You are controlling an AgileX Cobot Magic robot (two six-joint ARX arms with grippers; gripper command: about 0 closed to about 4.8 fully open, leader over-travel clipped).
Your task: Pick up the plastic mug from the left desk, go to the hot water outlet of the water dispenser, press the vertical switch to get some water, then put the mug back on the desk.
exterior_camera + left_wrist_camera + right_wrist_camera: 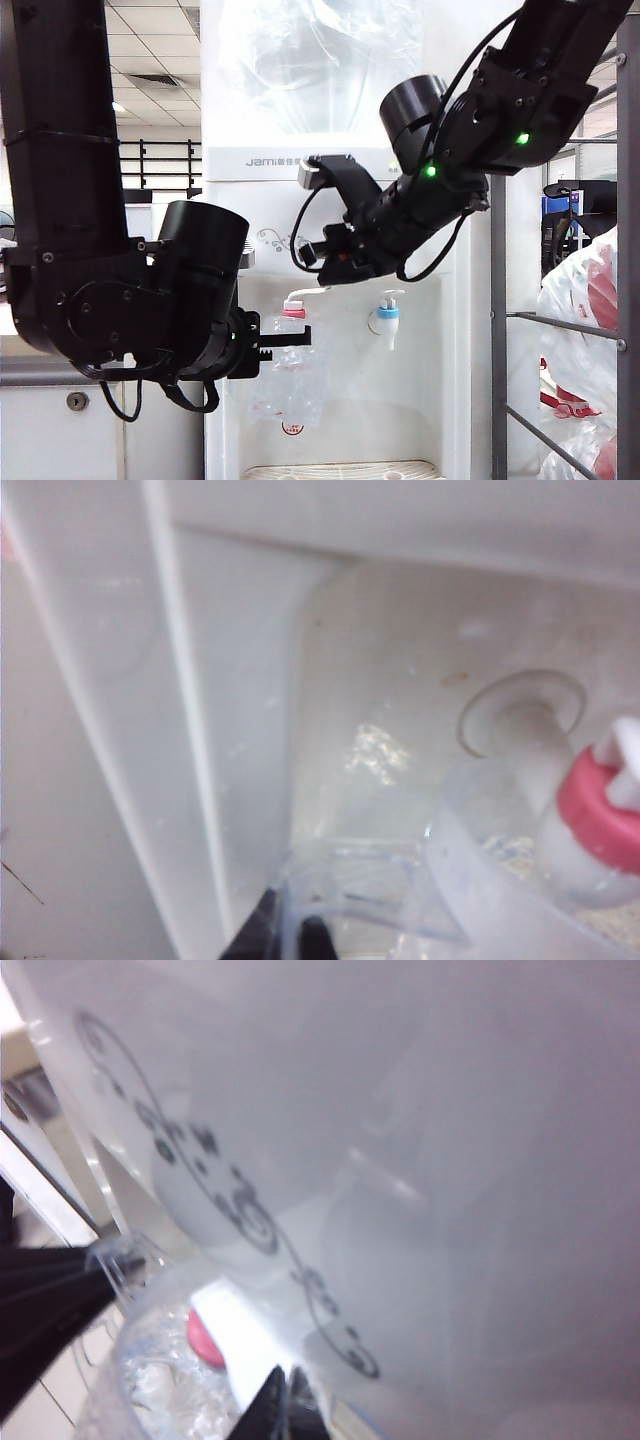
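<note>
Water dispenser (pixel 330 160) filling view: left gripper (pixel 285 345) clenching plastic mug (pixel 290 385) under hot water outlet (pixel 293 312); right gripper (pixel 335 270) (jaws closed, empty) nearing vertical switch (pixel 308 293); pressing, returning mug remaining.

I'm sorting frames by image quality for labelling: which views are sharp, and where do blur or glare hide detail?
Exterior view: mostly sharp, but the backlit water dispenser washes out and the plastic mug barely shows. Left wrist view: soft, left gripper dark at the edge, mug rim hazy under the hot water outlet. Right wrist view: blurriest, right gripper smeared by the vertical switch.
</note>
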